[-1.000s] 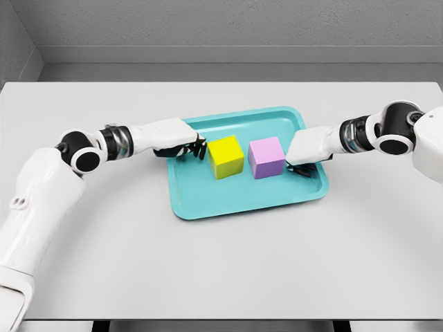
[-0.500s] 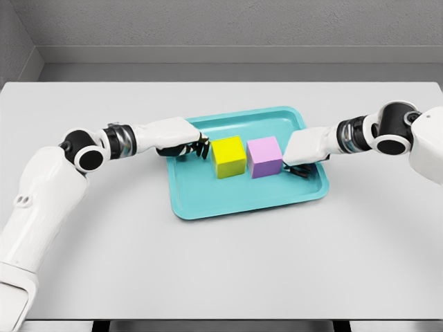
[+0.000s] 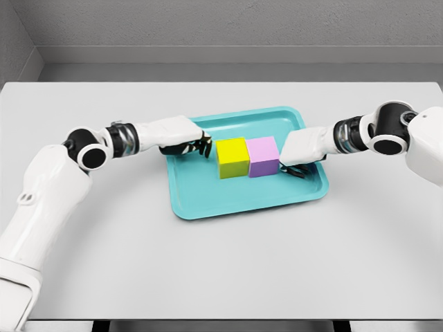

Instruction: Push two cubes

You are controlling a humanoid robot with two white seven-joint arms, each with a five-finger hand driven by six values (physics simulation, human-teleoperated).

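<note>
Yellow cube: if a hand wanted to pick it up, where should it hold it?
Probably from above, pinching the yellow cube by its front and back faces. Those two flat sides look free. Its right side presses against the purple cube, and the left hand sits at its left side, so a sideways hold has little room in the teal tray.

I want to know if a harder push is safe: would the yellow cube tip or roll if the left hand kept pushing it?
Probably neither. The yellow cube sits flat on the tray, so it should slide, not roll. It looks as wide as tall, so tipping seems unlikely. The purple cube is right against it, backed by the right hand, so it likely won't go far.
</note>
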